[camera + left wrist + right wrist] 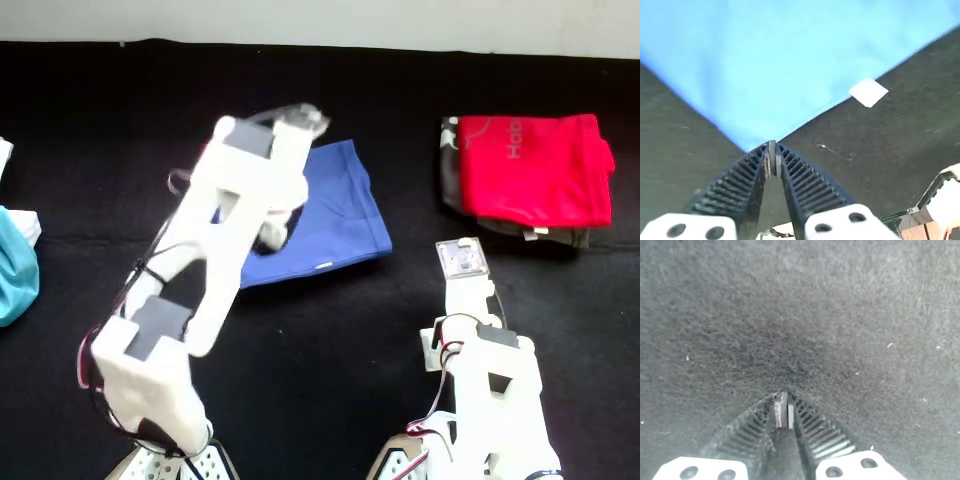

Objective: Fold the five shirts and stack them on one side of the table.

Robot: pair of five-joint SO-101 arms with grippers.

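My left pincer point(771, 156) is squeezed right down, toothed fingers point(807, 187) meeting at the tips, and those tips sit at the near left corner of the blue shirt point(340, 215). Whether any cloth is caught between them, I cannot tell. The blue shirt lies folded flat in the middle of the black table point(330, 380), and my left arm stretches out over its left part. A small white tag point(868, 92) pokes out along its near edge, to the right of my tips. Over on my other side, the right pincer point(782, 412) is pressed together too, tip to tip, with nothing in it. It hangs low over bare black surface at the near right, well apart from the blue shirt. Beyond it, at the far right, the red shirt point(535, 170) lies folded on top of a dark shirt point(450, 175), whose edge shows along the red one's left and near sides. Way out at the left edge, the teal shirt point(15, 275) sits in a heap, with a bit of white cloth point(25, 225) just behind it. Both are well apart from the blue shirt.
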